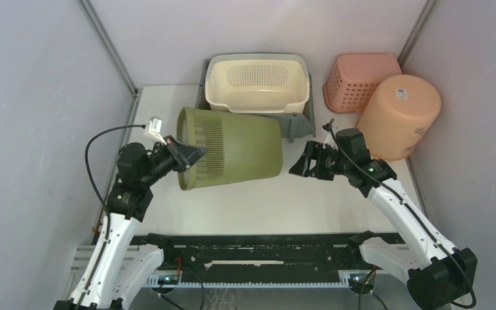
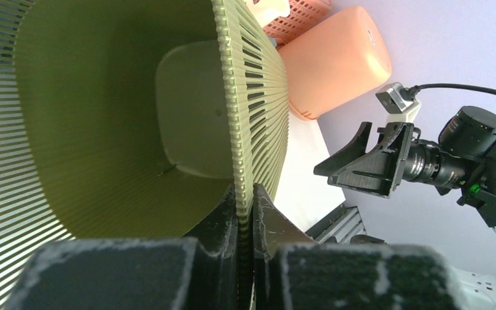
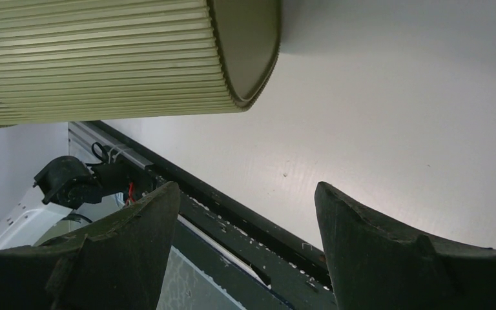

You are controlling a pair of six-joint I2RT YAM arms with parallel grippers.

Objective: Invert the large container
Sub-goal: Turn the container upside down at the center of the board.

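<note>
Olive-green slatted plastic basket [image 1: 236, 150] lies on its side at centre of the top view, over the white table [image 1: 336, 206]. I cannot tell whether its wall bears on the surface.

Long axis runs approx. left-right in frame: open mouth at left, closed base at right.

My left gripper [image 1: 192, 156] is at the mouth, jaws nearly closed. It pinches the rim wall btwn its pads, one finger inside and one outside.

My right gripper [image 1: 299, 166] sits just right of the base, facing it. Jaws are spread wide, holding nothing, no contact seen.

Judgement: inversion req. swinging the base up over the mouth. L arm has the grip; R arm is nearer the base for support.
</note>
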